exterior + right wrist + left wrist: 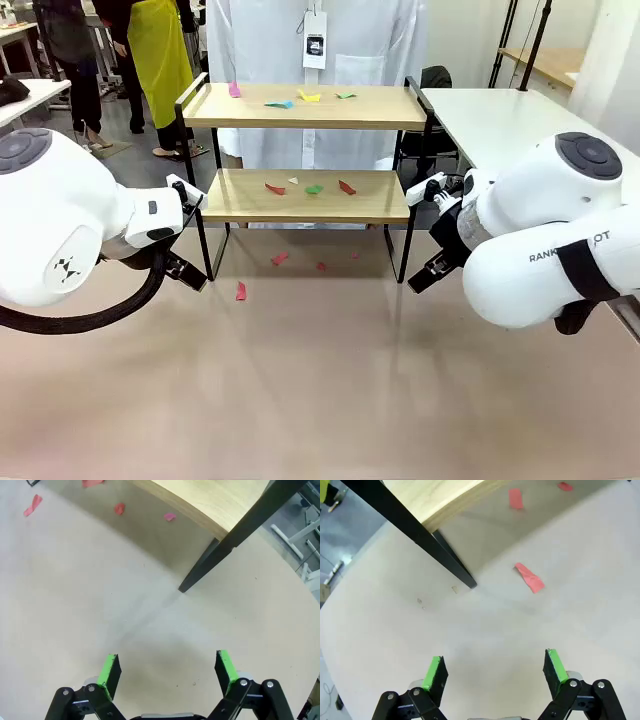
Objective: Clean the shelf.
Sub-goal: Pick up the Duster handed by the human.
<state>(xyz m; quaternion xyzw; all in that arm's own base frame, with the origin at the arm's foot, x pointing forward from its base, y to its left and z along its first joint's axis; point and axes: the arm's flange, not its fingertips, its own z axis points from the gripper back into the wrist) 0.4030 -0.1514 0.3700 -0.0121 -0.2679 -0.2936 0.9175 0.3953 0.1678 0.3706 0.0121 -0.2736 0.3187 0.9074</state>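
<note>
While the black, green-padded left tool [495, 667] and right tool [167, 667] are hanging wide open and empty, the small two-tier shelf [390, 107] of light wood boards and thin black metal frame is standing midway along the far edge of the beige surface [320, 400]. You are risking clipping a black leg [450, 562], jolting the coloured paper scraps [313, 189] off.

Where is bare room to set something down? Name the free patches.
Free: the wide beige tabletop near the camera, in front of the two-tier wood-and-black-metal shelf. Crowded: both shelf boards and the table beneath, strewn with coloured paper scraps.
</note>
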